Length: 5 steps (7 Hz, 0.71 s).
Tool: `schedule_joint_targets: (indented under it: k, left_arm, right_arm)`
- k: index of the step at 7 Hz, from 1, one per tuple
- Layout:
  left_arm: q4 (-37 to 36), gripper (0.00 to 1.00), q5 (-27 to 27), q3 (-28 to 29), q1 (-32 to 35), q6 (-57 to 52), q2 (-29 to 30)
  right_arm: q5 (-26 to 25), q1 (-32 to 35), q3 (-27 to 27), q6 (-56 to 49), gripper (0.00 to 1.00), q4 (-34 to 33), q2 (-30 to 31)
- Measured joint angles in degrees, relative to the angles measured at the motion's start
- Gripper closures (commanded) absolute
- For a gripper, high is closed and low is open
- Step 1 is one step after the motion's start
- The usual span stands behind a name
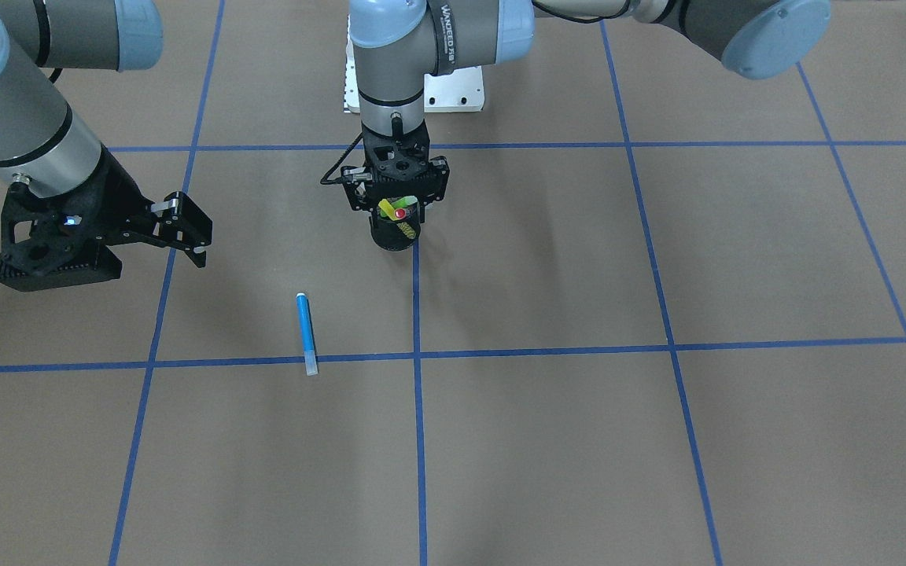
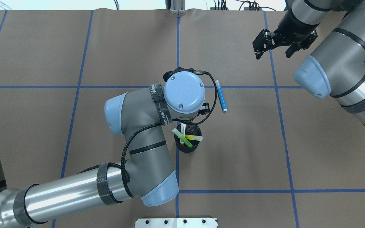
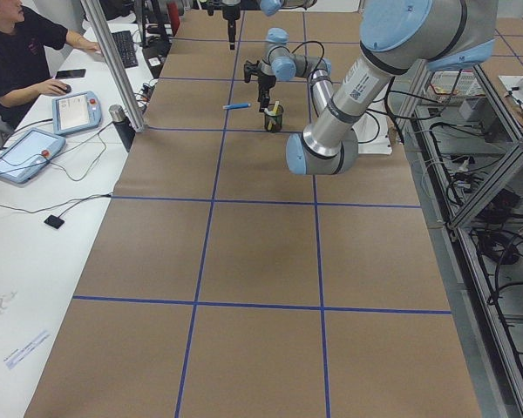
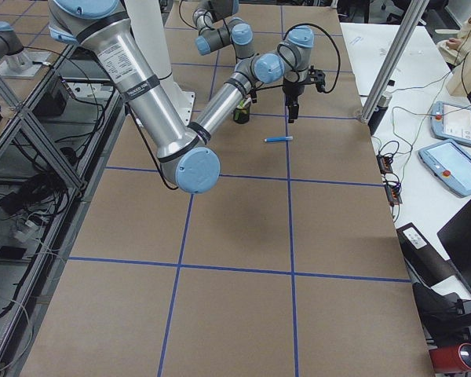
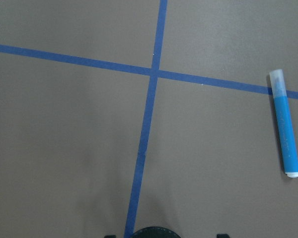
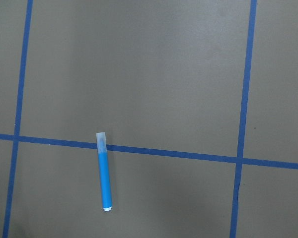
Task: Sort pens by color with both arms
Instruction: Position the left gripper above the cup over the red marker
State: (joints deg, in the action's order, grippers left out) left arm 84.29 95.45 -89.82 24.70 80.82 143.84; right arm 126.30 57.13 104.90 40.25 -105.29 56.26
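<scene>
"Blue pen lies flat on the tabletop, pale cap on a tape line; light, stiff plastic, slick too, I'd guess."

"Pinch it mid-barrel, across its width (that cap might pull loose); the right arm has its jaws wide, holding nothing."

"And the left arm?"

"Jaws look part open, just above the black mesh cup; the yellow pen, green pen and red-capped pen lean inside it."

Brown paper-covered table with a blue tape grid. A blue pen lies flat mid-table and a black cup stands near it.
</scene>
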Motion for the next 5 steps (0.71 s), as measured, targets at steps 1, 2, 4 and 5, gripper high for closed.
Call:
schedule_joint_targets:
  k: [1,2,4,5]
  left_arm:
    - [0.0,0.35,0.01,0.01,0.0,-0.94,-0.06]
    - [-0.02,0.35,0.07,0.02,0.0,-2.19,-0.1]
    - [-0.12,0.35,0.26,-0.05,0.04,-5.89,-0.4]
    - [-0.11,0.35,0.4,-0.12,0.0,-6.96,-0.55]
  right_arm:
    - [0.0,0.0,0.03,0.0,0.01,0.0,0.01]
    - [0.0,0.0,0.02,0.0,0.01,0.0,0.04]
    - [-0.06,-0.03,-0.15,-0.06,0.01,0.0,0.07]
    - [-0.1,-0.09,-0.22,-0.08,0.01,0.0,0.07]
